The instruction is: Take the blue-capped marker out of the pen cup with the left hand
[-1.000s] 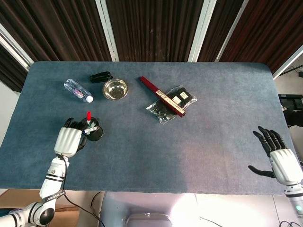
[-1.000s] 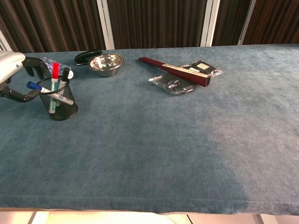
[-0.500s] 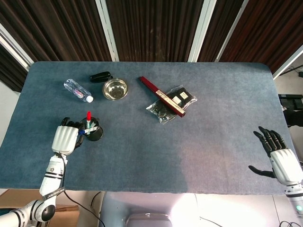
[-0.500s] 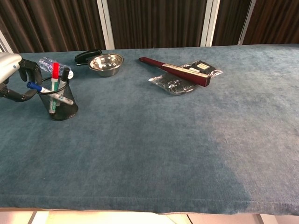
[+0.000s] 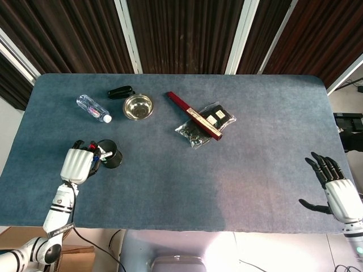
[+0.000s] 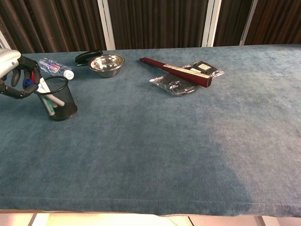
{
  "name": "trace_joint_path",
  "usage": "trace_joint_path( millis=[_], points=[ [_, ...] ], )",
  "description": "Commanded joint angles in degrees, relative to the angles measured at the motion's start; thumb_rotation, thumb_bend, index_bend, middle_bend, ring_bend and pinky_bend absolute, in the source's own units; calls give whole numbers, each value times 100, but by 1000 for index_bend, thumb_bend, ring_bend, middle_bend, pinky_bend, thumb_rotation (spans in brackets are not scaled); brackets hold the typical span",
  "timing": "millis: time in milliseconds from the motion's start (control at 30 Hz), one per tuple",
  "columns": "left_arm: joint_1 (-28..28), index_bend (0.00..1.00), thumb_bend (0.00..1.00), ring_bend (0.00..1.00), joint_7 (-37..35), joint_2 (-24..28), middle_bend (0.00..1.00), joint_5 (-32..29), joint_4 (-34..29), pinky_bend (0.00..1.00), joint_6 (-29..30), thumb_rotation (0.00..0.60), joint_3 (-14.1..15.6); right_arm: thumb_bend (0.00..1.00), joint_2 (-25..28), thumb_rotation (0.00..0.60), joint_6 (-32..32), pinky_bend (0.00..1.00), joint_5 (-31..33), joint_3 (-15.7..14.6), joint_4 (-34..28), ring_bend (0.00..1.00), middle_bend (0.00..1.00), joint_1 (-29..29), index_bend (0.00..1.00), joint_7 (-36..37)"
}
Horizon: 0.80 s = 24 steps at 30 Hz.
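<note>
The black mesh pen cup stands near the table's left edge with several markers leaning out over its left rim. My left hand is right beside the cup. Its fingers are curled around the marker tops and pinch the blue-capped marker at its cap. A red cap also lies among the fingers. The marker bodies still reach down into the cup. My right hand hovers at the table's near right corner, fingers spread and holding nothing. The chest view does not show it.
Behind the cup lie a water bottle, a black stapler and a steel bowl. A maroon box rests on a plastic bag mid-table.
My left hand's fingers have closed around the marker tops. The markers, red one included, have tipped from upright to the left, toward the hand. The right hand has barely moved.
</note>
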Motion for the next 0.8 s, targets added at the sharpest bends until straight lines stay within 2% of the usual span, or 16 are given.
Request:
trace_joint_path(
  millis=[33, 267, 433, 533, 633, 800],
  points=[
    [42, 684, 621, 634, -70, 249, 765, 162, -298, 288, 76, 600, 66, 154, -3, 600, -3, 40, -5, -1, 3, 0, 24, 4, 0, 1],
    [181, 697, 619, 640, -89, 757, 779, 642, -1109, 289, 677, 600, 14, 154, 6, 600, -4, 40, -23, 6, -25, 0, 24, 20, 0, -16],
    [65, 707, 620, 644, -102, 726, 785, 996, -1466, 303, 898, 600, -100, 154, 11, 600, -16, 40, -32, 6, -52, 0, 25, 32, 0, -44],
    [-218, 709, 618, 643, 23, 413, 786, 1062, -1407, 305, 684, 600, -183, 154, 13, 600, -11, 40, -51, 11, -69, 0, 25, 44, 0, -55],
    [-642, 711, 618, 640, 243, -145, 786, 890, -1068, 298, 258, 600, -336, 154, 21, 600, -14, 39, -59, 12, -78, 0, 24, 52, 0, -58],
    [-1261, 714, 617, 633, 595, -1244, 788, 516, -13, 289, -99, 600, -651, 154, 27, 600, -29, 39, -58, 0, -61, 0, 24, 54, 0, -37]
  ],
)
